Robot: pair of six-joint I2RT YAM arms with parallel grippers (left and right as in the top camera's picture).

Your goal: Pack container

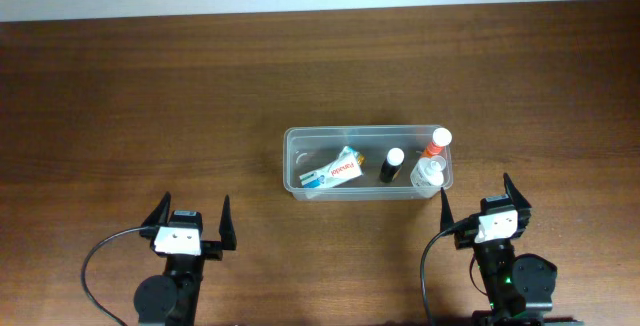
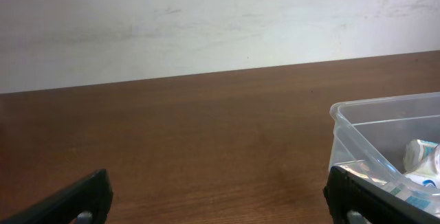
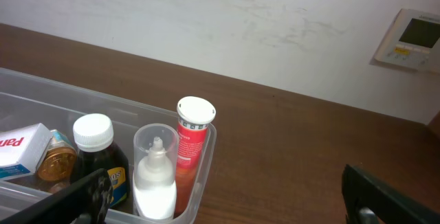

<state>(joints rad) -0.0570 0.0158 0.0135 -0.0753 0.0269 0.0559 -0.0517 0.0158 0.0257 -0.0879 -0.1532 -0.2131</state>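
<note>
Down at the near left, the left gripper (image 1: pixel 195 207) is held well above the wooden table (image 1: pixel 150 96), its jaws spread wide apart with nothing between them. In the left wrist view, bare brown wood runs to a pale wall and a corner of the tub shows at the right edge. Right of centre lies the container (image 1: pixel 318 149), a clear shallow tub with its long side running left to right, well apart from the left gripper. In its left half a white box (image 1: pixel 333 174) with blue-green print lies tilted on the floor of the tub. Right of that box stands a dark bottle (image 1: pixel 392 166) with a white cap. A clear bottle (image 1: pixel 428 173) of white contents sits in the near right corner. A red tube (image 1: pixel 437 143) with a white cap stands just behind that bottle, against the right wall. At the near right, the right gripper (image 1: pixel 474 190) rests just beside the tub's near right corner, jaws also apart and holding nothing. On the wall in its wrist view hangs a beige panel (image 3: pixel 411 37).
</note>
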